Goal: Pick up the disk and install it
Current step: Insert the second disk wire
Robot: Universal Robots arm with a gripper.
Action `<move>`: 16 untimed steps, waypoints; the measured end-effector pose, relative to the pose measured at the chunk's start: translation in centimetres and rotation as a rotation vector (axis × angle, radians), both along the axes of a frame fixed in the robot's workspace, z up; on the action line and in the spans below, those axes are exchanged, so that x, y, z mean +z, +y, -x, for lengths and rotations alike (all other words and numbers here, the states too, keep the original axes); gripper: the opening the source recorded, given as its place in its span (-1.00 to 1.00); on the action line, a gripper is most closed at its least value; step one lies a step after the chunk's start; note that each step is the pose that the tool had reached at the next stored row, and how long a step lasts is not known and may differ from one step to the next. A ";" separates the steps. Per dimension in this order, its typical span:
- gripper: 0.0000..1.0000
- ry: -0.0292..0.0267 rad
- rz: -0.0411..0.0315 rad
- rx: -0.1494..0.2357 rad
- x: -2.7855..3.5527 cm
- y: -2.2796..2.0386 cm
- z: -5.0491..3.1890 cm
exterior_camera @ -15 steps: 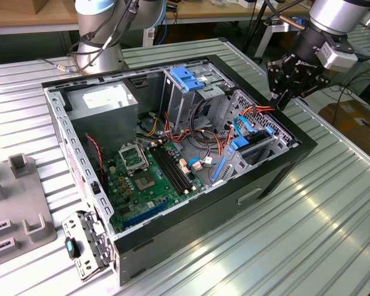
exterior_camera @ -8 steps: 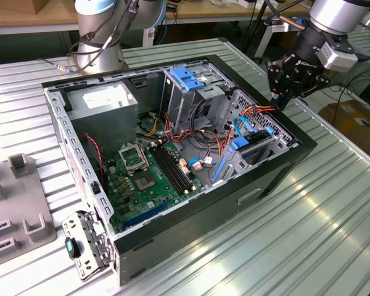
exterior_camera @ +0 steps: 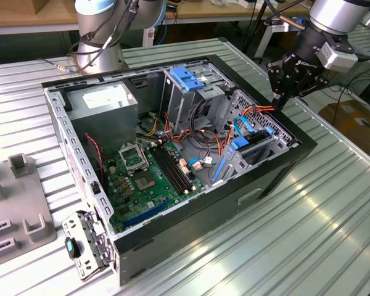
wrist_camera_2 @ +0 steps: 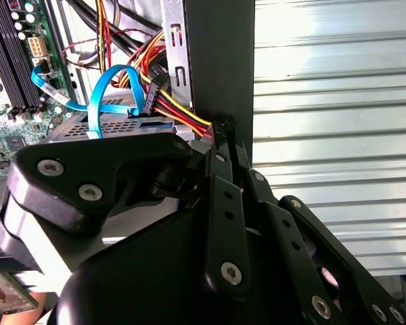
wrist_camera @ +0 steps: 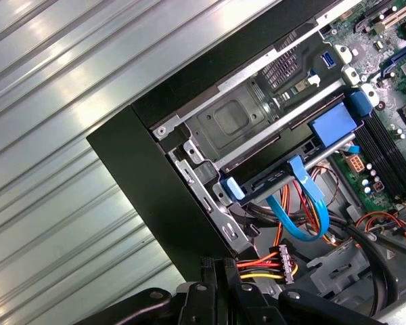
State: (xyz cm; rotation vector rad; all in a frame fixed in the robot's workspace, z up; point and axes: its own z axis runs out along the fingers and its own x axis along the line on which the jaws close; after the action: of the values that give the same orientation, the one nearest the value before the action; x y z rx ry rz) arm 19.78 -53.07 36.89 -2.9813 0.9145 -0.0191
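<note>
While the open computer case (exterior_camera: pixel 191 234) lies on its side on the ribbed metal tabletop (exterior_camera: pixel 320 228), the end effector (exterior_camera: pixel 282 98) hangs at the case's far corner toward the exterior view's right, its black fingers (wrist_camera_2: pixel 223 135) drawn together and pinching a black power connector (wrist_camera: pixel 282 263) fed by red, yellow and black wires (wrist_camera_2: pixel 179 112). The disk (exterior_camera: pixel 254 148) sits inside the case in the drive bay just below that corner, its dark flat body edged by a bright blue frame, with a light blue data cable (exterior_camera: pixel 242 128) looping up from its end. In the first wrist view the same disk (wrist_camera: pixel 274 181) lies in the metal bay beside the case wall, the blue cable (wrist_camera: pixel 294 217) arching over it. Farther along the case stand a grey power supply (exterior_camera: pixel 102 102), a drive cage topped by a blue bracket (exterior_camera: pixel 188 77), and the green motherboard (exterior_camera: pixel 151 185).
</note>
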 end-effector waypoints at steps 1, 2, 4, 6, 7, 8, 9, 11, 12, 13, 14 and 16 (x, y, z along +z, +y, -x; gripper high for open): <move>-0.68 0.0000 0.0000 0.000 0.00 0.00 0.00; -0.68 0.0000 0.0000 0.000 0.00 0.00 0.00; -0.65 0.0000 -0.0001 0.000 0.00 -0.01 0.00; -0.52 0.0000 0.0000 0.000 0.00 -0.01 0.00; -0.52 0.0001 0.0000 0.000 0.00 -0.01 0.00; -0.52 0.0000 0.0000 0.000 -0.01 -0.01 0.00; -0.52 -0.0002 0.0001 0.001 -0.02 -0.02 0.00; -0.52 -0.0002 -0.0001 0.002 -0.05 -0.01 0.00; -0.52 -0.0005 -0.0004 0.003 -0.06 -0.01 0.00; -0.52 -0.0005 -0.0004 0.003 -0.07 -0.01 0.00; -0.52 -0.0005 -0.0003 0.003 -0.06 -0.01 0.00; -0.52 -0.0005 -0.0003 0.003 -0.06 -0.01 0.00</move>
State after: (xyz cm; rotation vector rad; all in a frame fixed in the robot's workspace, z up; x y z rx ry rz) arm 19.78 -53.08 36.83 -2.9823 0.9098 -0.0197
